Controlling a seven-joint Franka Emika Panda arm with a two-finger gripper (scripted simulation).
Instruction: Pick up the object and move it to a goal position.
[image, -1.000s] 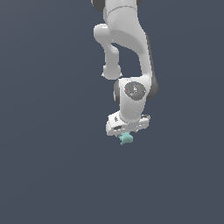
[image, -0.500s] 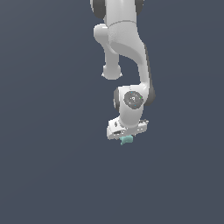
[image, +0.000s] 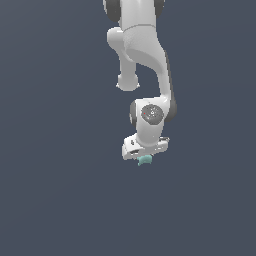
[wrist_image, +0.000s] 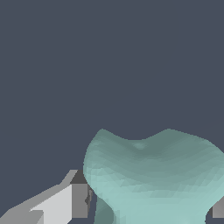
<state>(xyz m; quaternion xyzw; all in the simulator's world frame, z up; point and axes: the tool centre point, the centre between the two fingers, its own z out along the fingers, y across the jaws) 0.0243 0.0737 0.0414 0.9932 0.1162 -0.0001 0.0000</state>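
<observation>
In the exterior view we see the white arm (image: 142, 60) reaching down from the top centre of the frame, its tool (image: 144, 156) just below the middle. The teal object (image: 145, 160) pokes out beneath the tool, touching it. In the wrist view the object (wrist_image: 153, 175) fills the lower right of the frame, with one fingertip (wrist_image: 78, 199) pressed against its side and the other, it seems, at the far right edge. We read the tool as closed on the object.
</observation>
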